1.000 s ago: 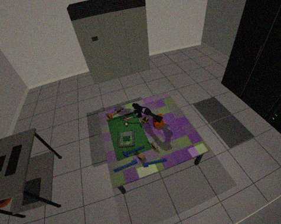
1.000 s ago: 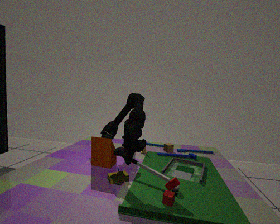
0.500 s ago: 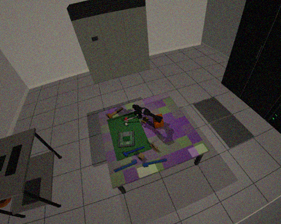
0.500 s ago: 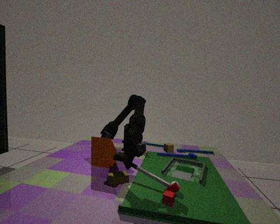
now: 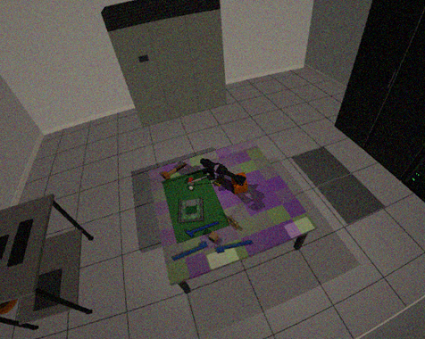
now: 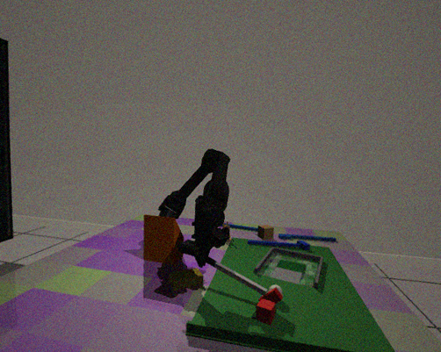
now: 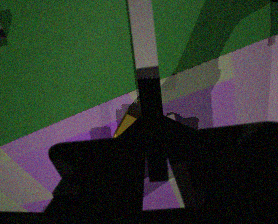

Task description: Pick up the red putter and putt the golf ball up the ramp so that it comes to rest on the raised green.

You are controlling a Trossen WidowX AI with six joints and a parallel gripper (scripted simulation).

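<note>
A: We note the worktop (image 5: pixel 270 236): a low table patched in purple, pale green and grey, standing on a grey tiled floor (image 5: pixel 259 319). A grey cabinet (image 5: pixel 168 55) stands against the far wall, and a dark rack (image 5: pixel 416 87) with green lights is on the right.

B: On it we see a green mat (image 6: pixel 332 320) with the raised green (image 6: pixel 290 268), a framed square, near its middle. Blue bars (image 6: pixel 291 242) and a small tan block (image 6: pixel 265 231) lie past it.

A: The end effector (image 6: pixel 202 257) is pinching the red putter (image 6: pixel 243 279) by its dark grip; the shaft slants down onto the mat.

B: Its red head sits beside a red cube (image 6: pixel 265 310), with the golf ball (image 6: pixel 273 288) touching the head. An orange box (image 6: pixel 159 238) stands by the arm's base.
</note>
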